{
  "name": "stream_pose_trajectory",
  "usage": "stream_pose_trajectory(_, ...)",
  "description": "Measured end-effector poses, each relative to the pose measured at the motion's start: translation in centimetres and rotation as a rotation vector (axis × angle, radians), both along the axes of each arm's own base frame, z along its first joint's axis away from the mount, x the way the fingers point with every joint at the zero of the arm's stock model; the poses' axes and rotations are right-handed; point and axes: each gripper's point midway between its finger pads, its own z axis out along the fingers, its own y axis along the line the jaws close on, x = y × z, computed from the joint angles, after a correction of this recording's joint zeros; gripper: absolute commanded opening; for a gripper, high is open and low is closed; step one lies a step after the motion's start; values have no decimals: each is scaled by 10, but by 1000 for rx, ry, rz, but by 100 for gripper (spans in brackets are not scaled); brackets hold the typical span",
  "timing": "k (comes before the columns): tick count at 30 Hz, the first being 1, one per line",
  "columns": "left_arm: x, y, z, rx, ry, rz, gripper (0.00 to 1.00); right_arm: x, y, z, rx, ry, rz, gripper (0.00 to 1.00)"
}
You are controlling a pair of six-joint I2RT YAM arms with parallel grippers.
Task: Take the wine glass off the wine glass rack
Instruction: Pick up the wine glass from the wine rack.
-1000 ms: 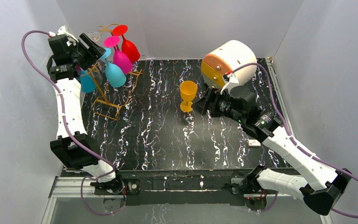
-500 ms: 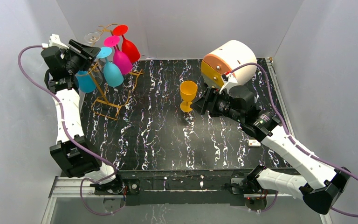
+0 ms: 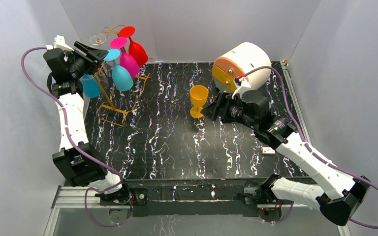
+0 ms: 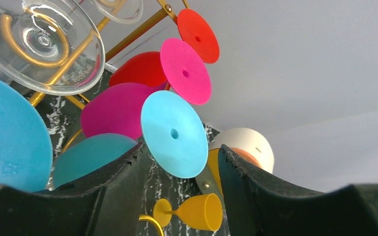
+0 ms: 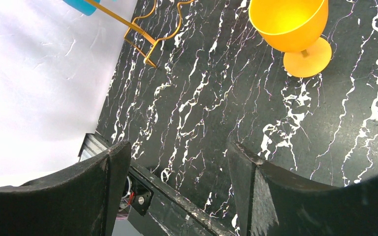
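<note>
The gold wire wine glass rack (image 3: 109,104) stands at the back left, and several wine glasses hang upside down from it. They are clear (image 4: 39,44), red (image 3: 137,50), magenta (image 3: 128,63), light blue (image 3: 122,78) and darker blue (image 3: 90,86). My left gripper (image 3: 101,54) is up at the rack's top. In the left wrist view, the left gripper (image 4: 181,147) is open, with the light blue glass's round foot (image 4: 172,132) between its fingertips and a gap at the right finger (image 4: 236,172). My right gripper (image 3: 211,110) is open and empty, beside an orange glass (image 3: 198,101) standing upright on the table.
A white and orange cylinder (image 3: 241,66) lies at the back right, just behind the right arm. A small white piece (image 3: 269,151) lies on the black marbled table (image 3: 167,147). Grey walls enclose the table on three sides. The rack's wire base (image 5: 142,34) shows in the right wrist view.
The left wrist levelled out, and its jaws narrowed round the light blue foot. It has held still for the last half second. The right arm has not moved.
</note>
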Motion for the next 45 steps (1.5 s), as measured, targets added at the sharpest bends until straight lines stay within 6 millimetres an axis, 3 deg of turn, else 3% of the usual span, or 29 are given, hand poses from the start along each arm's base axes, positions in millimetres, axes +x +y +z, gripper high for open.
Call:
stream_pose_trajectory(14,1,6,-4,155,17,-25,66,-1,-3,0,-5,0,-9,80)
stream_pose_trajectory(28,12,5,-8,237,19,-116,64,-7,-16,7,-8,-16,-34,83)
stream_pose_trajectory(36,11,5,-12,276,48,-141,69,-7,-18,8,-8,-19,-41,83)
stream_pose_trajectory(45,13,3,-17,299,79,-184,56,-7,-18,7,-10,-18,-42,83)
